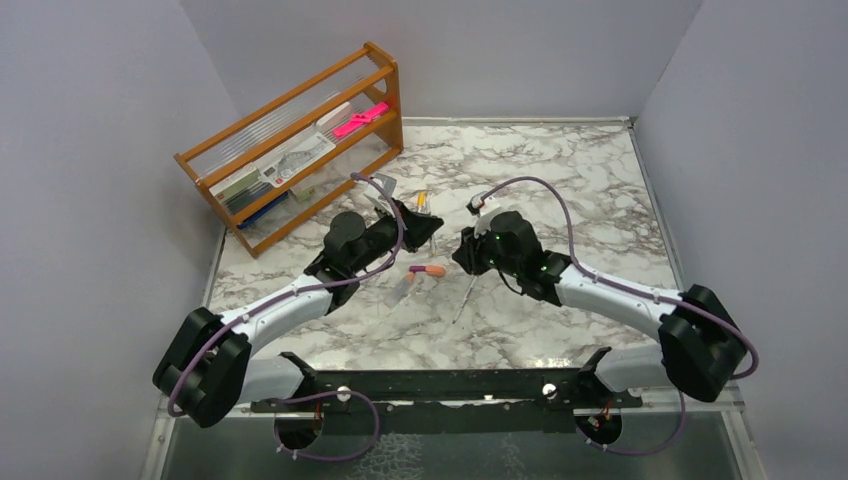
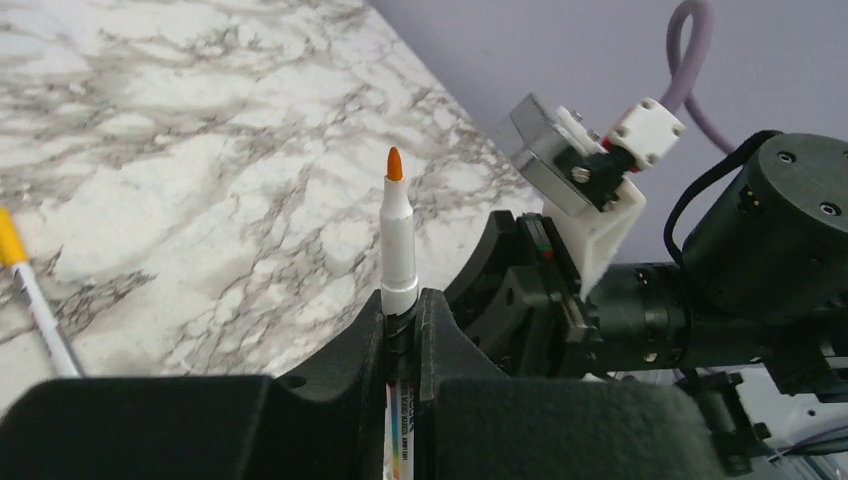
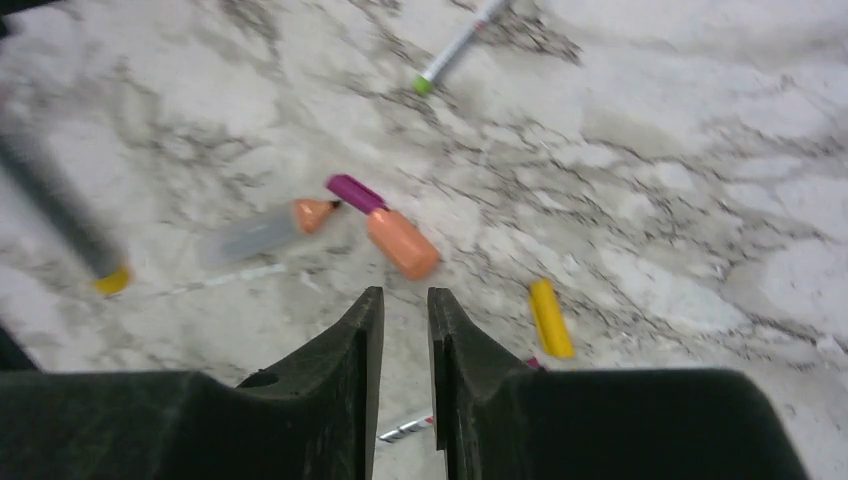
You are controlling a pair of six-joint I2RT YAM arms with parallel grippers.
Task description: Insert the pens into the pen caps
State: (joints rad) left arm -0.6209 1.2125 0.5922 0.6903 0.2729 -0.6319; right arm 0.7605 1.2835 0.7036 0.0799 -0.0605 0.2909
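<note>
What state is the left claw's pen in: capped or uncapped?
Uncapped: the pen shows a bare orange tip above the left claw, shut on it.

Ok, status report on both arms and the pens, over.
Left gripper shut on white orange-tipped pen, uncapped. Right gripper slightly open, empty, above orange-pink cap and yellow cap lying on marble table. No obstruction seen.

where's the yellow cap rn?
Right wrist view: yellow cap lies on the marble table, close by the right gripper, near the orange-pink cap.
</note>
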